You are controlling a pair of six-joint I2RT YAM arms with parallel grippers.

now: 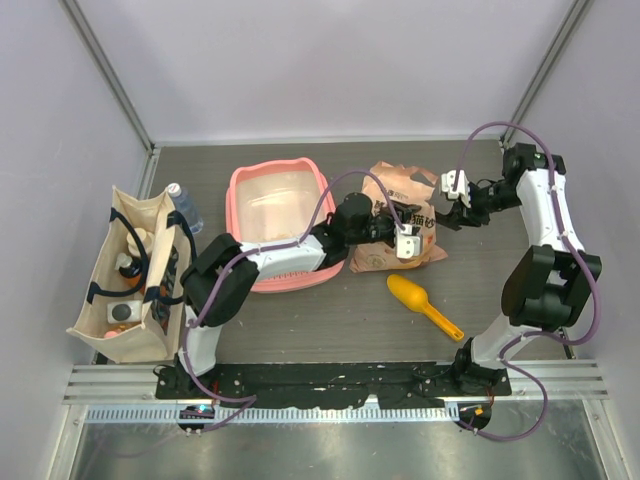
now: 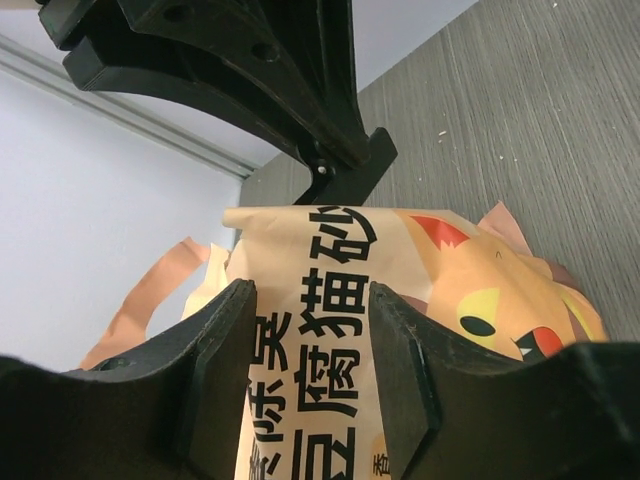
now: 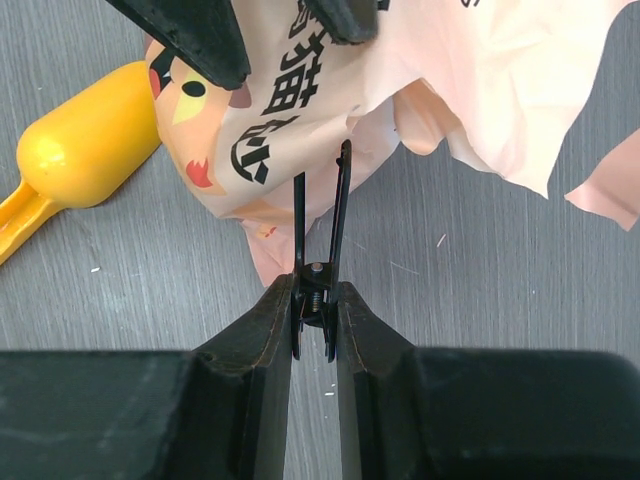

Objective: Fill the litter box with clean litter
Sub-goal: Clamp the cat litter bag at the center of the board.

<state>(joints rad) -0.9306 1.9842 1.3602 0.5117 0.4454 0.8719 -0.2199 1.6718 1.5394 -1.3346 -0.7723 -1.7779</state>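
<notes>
The pink litter box (image 1: 272, 205) lies at the back left, its whitish floor bare. No clean litter shows; any is hidden inside the peach cat-print bag (image 1: 380, 260), which lies right of the box. My left gripper (image 1: 398, 222) reaches over the bag. In the left wrist view its fingers (image 2: 225, 340) stand apart at the bag (image 2: 310, 330). My right gripper (image 3: 315, 295) is shut on black spring scissors (image 3: 320, 230). The scissors' blades stand apart at the bag's lower edge (image 3: 300, 150). In the top view the right gripper (image 1: 442, 216) is at the bag's right side.
A yellow-orange scoop (image 1: 422, 303) lies in front of the bag and shows in the right wrist view (image 3: 85, 150). A beige tote bag (image 1: 125, 275) with items stands at the left, with a water bottle (image 1: 183, 205) behind it. Walls close in the table.
</notes>
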